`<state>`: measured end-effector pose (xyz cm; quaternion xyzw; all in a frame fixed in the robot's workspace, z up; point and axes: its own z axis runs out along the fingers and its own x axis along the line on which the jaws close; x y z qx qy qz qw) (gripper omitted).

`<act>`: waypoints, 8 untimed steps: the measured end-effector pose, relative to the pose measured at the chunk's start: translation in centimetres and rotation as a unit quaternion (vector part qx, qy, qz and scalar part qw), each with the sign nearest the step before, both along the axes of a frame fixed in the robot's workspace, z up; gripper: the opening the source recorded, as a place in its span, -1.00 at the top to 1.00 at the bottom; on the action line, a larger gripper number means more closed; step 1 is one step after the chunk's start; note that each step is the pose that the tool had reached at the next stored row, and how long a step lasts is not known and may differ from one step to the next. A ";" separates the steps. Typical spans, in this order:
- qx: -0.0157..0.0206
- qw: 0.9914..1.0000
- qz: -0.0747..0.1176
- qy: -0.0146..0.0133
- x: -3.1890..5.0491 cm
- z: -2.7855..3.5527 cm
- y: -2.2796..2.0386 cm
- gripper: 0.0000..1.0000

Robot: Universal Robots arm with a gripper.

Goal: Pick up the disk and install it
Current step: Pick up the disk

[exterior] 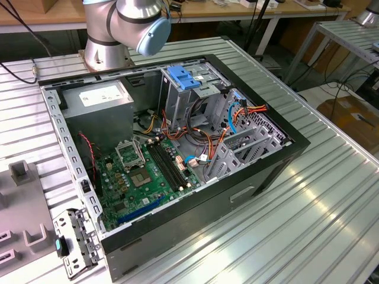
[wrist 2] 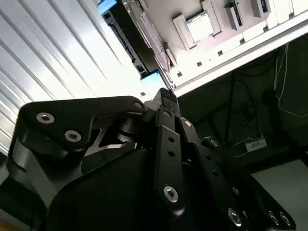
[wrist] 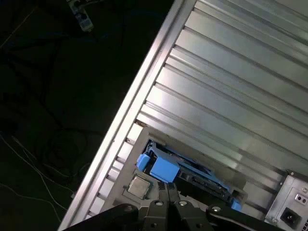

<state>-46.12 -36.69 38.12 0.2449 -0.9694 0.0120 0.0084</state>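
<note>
The exterior view looks down at a slant onto the open computer case (exterior: 177,148) on the ribbed table (exterior: 320,201). It is near enough that the case spans most of the view, with the arm's base (exterior: 103,47) at eleven o'clock of the case. Both wrist views sit close behind the gripper (wrist: 168,187), facing along it toward that table, which all three views share.

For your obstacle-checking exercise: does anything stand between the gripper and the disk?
Nothing visible does. In the first wrist view the gripper hangs directly over the disk, with only open air between them.
</note>
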 end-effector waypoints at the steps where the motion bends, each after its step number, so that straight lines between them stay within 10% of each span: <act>1: 0.000 1.000 0.023 0.000 0.00 0.00 0.00 0.79; 8: 0.000 0.997 0.083 0.000 0.00 0.00 0.00 0.79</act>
